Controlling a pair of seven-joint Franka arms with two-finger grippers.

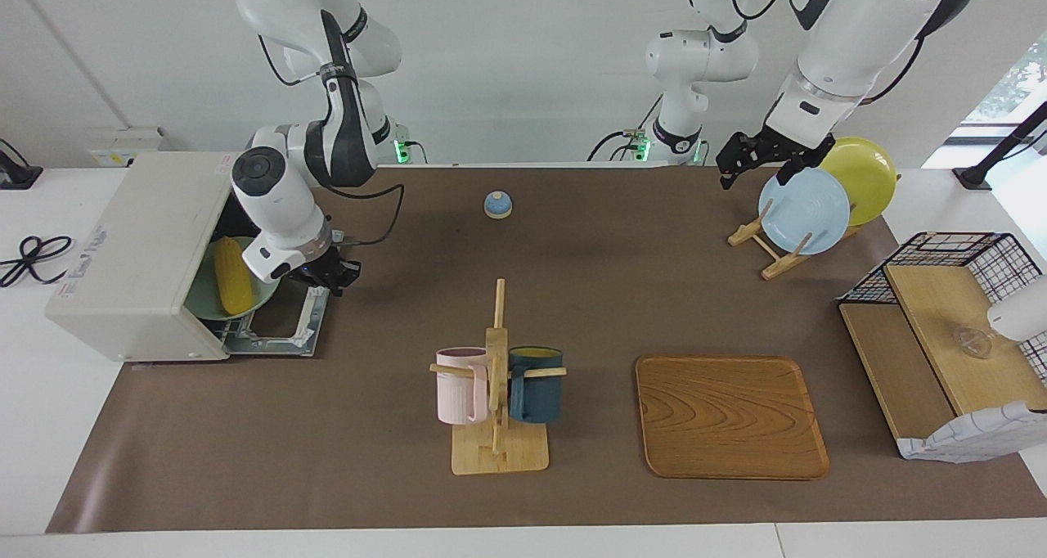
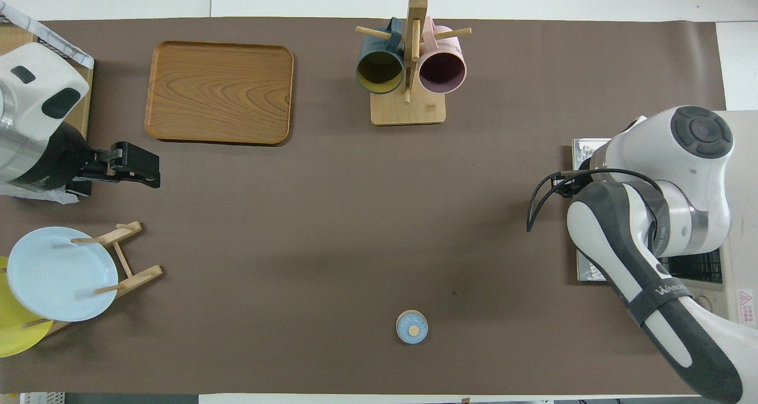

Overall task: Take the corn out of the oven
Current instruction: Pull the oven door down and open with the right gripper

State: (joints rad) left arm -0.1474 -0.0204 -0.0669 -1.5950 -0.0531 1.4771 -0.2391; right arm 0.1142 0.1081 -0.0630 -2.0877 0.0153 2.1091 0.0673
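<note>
right tool (image 1: 331,276) sits over the oven's (image 1: 131,255) dropped door, lined up for your reach, can't tell its grip | corn (image 1: 232,274) lies on a green plate (image 1: 199,300) inside, pull it out | left tool (image 1: 740,159) waits over the plate rack (image 1: 765,243), looks released

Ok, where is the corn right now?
In the facing view the corn lies on a green plate inside the open oven, at the right arm's end of the table, with the right gripper just in front of the opening.
</note>
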